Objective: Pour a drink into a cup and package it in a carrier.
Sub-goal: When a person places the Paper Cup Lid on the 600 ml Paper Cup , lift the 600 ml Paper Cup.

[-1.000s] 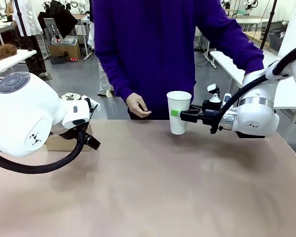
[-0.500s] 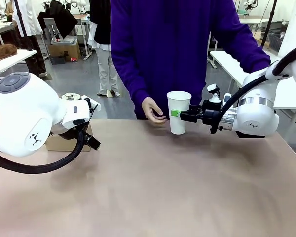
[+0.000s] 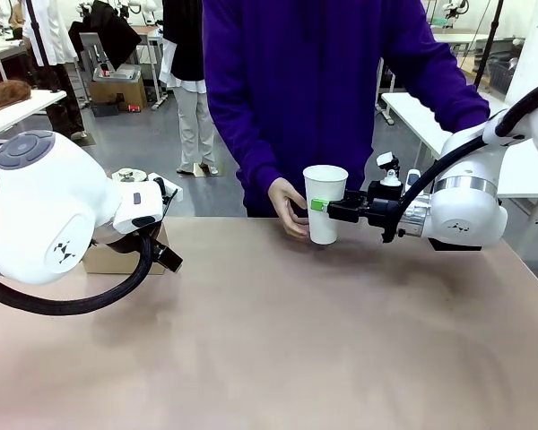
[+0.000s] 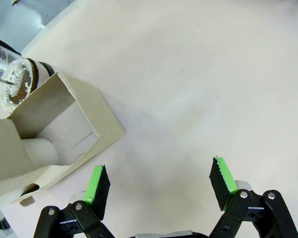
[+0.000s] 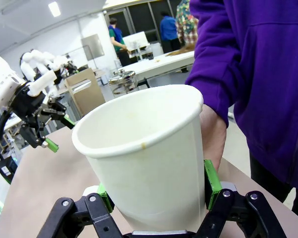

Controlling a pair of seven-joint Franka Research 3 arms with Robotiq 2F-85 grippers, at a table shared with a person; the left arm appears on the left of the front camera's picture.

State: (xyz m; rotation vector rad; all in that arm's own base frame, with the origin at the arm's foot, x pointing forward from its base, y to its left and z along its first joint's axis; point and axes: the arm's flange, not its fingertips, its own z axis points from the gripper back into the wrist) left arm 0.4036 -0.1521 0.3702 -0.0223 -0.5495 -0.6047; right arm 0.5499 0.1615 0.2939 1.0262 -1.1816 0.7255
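One white paper cup, one brown cardboard carrier, one clear glass pitcher, two robot grippers, left gripper and right gripper, one person's hand, one table.

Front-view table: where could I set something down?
The tan table is bare across its near and middle stretch, between the brown cardboard carrier and the right gripper. Crowded: the far edge, where a person's hand is beside the gripped white paper cup.
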